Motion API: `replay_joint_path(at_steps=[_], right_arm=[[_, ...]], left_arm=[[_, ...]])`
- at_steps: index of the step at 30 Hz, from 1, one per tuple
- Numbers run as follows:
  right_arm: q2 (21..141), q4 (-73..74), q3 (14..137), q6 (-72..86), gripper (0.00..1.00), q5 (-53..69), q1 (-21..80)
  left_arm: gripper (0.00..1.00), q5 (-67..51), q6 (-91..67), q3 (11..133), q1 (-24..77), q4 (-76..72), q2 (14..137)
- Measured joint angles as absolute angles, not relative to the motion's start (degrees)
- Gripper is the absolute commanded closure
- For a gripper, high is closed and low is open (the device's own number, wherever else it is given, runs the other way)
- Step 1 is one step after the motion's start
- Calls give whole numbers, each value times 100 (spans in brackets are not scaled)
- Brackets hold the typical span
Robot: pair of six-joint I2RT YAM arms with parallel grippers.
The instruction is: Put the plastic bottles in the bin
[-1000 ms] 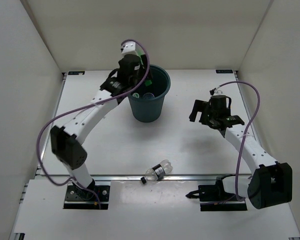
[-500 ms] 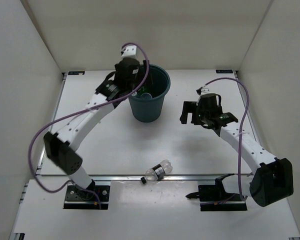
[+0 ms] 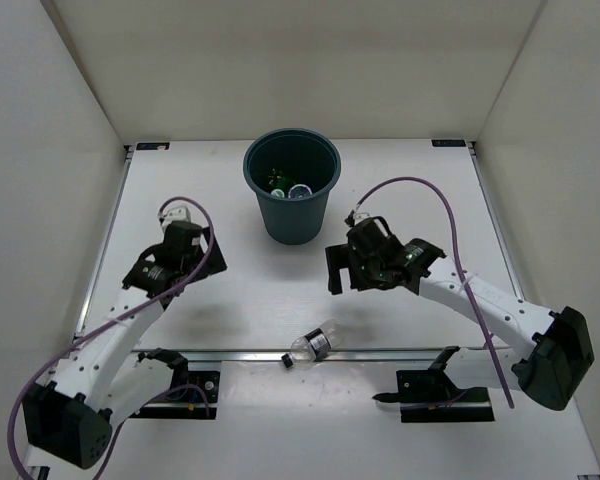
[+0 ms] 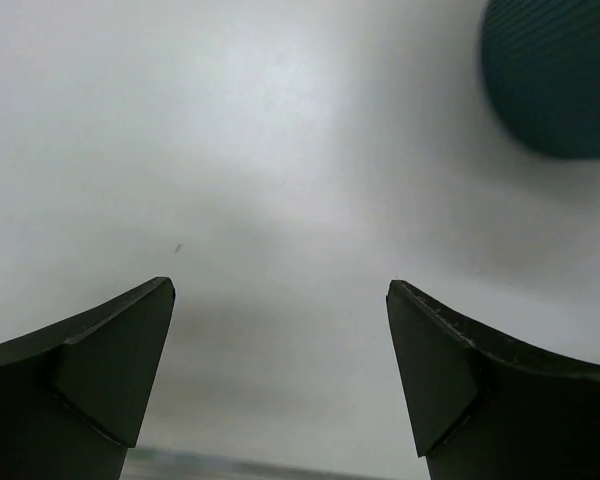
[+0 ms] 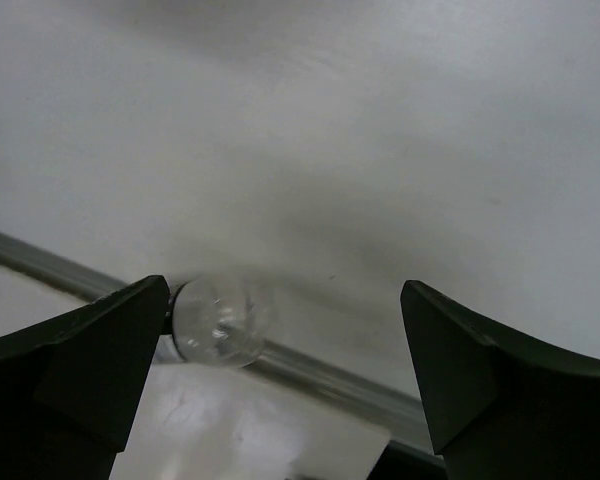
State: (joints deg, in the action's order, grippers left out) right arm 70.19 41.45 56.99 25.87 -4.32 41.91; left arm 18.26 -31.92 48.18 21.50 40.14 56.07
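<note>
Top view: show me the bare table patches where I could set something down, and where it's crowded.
Bare: the far-left corner beside the bin; the far-right stretch between bin and table edge; the middle strip before the bin, between the left gripper and right gripper. Crowded: the near edge, where the bottle lies by the right gripper.

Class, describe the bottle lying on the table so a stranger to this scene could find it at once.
Find the dark teal bin at the far side of the white table. Come straight toward the near edge, where a metal strip runs: the bottle lies on its side there. It is small and clear with a dark band, the only bottle outside the bin.
</note>
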Motion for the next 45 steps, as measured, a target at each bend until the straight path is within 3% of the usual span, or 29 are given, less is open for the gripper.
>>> replay_joint_path(at_steps=[6, 15, 23, 33, 35, 36, 37, 41, 44, 45], right_arm=[[6740, 4338, 5271, 4534, 1, -847, 5266], [6683, 4584, 4921, 7183, 1, -1267, 6372], [6869, 4359, 4558, 8213, 1, -1251, 6595], [7747, 3448, 4436, 8427, 2, -1188, 6689], [7867, 3326, 4436, 8423, 7, -1175, 6696], [7905, 3288, 4436, 8420, 14, -1170, 6696], [7926, 3247, 4436, 8418, 28, -1173, 6696], [7931, 2904, 4375, 8333, 46, -1061, 6547], [7926, 2633, 4263, 8230, 72, -913, 6324], [7913, 2571, 4263, 8123, 72, -917, 6224]], left_arm=[[1, 1435, -3454, 4075, 2045, 4600, 4401], [2, 1125, -3522, 4021, 2272, 4956, 4016], [1, 764, -3496, 4010, 2316, 5063, 3951], [1, 534, -3415, 4012, 2440, 5111, 3990], [1, 537, -3389, 4012, 2445, 5127, 3990], [1, 537, -3380, 4012, 2456, 5135, 3992], [1, 537, -3367, 4012, 2456, 5144, 3992], [1, 552, -3306, 4016, 2456, 5166, 4005], [1, 593, -3277, 4047, 2445, 5229, 4062], [1, 615, -3269, 4069, 2423, 5231, 4104]])
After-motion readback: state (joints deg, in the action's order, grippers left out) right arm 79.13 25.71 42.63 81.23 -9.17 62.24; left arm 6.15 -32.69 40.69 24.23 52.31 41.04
